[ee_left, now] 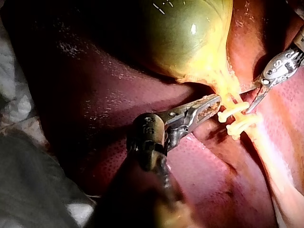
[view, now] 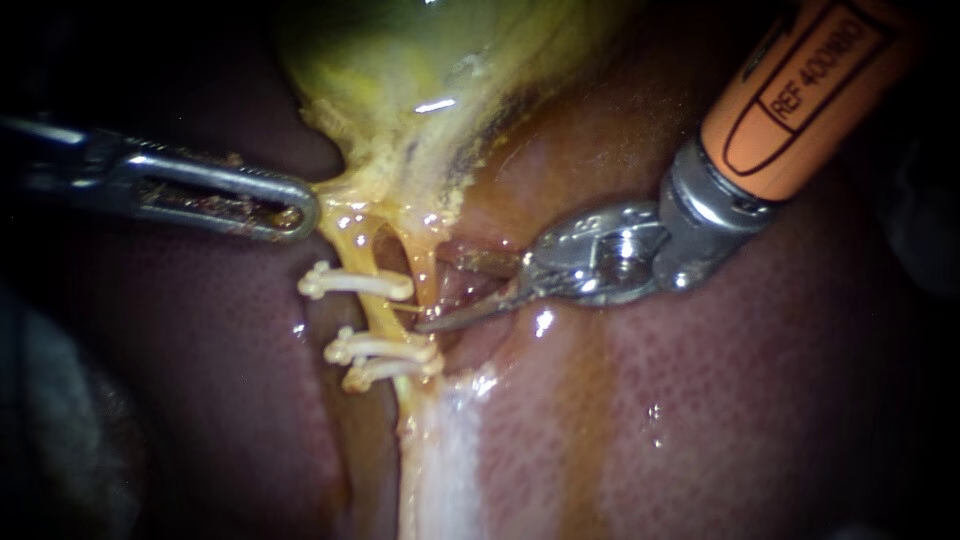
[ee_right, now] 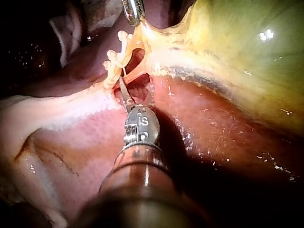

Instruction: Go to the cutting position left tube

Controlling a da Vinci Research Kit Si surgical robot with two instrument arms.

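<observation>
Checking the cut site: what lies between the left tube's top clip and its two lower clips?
Bare left tube, nothing else, between top clip and lower clips; the endoscope view shows it, right instrument's open jaws beside it.

Open jaws right by the clipped tube
Jaws of the right instrument point(ee_right: 136, 85) apart, one thin jaw just beside the yellow tube point(ee_right: 116, 71) with white clips point(ee_right: 111, 58); further ahead, left instrument point(ee_right: 133, 10) pinching the edge of the gallbladder point(ee_right: 228, 42); red liver point(ee_right: 204, 123) underneath.
</observation>
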